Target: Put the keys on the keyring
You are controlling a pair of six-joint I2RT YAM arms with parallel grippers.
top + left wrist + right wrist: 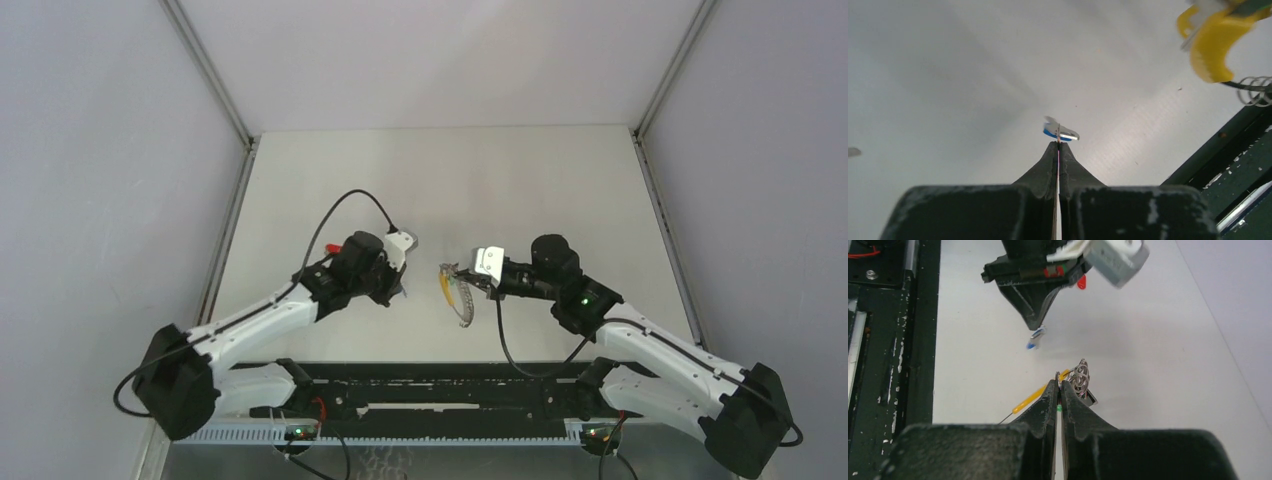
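My left gripper (1058, 142) is shut on the blue-headed key (1060, 132), whose head sticks out past the fingertips above the table. In the right wrist view that key (1034, 338) hangs from the left gripper (1034, 326), a short way beyond my right gripper (1058, 379). The right gripper is shut on the thin ring of the keyring (1075, 382); its yellow tab (1040, 392) and coiled bead chain (1081, 376) hang beside the fingers. From above, the keyring (455, 288) sits between the two grippers. A small red piece (1082, 284) behind the left gripper may be the red key.
The dark green rail (1228, 165) of the arm bases runs along the near table edge, in front of both grippers. Grey walls (110, 150) enclose the white table (450, 180) on the left, right and back.
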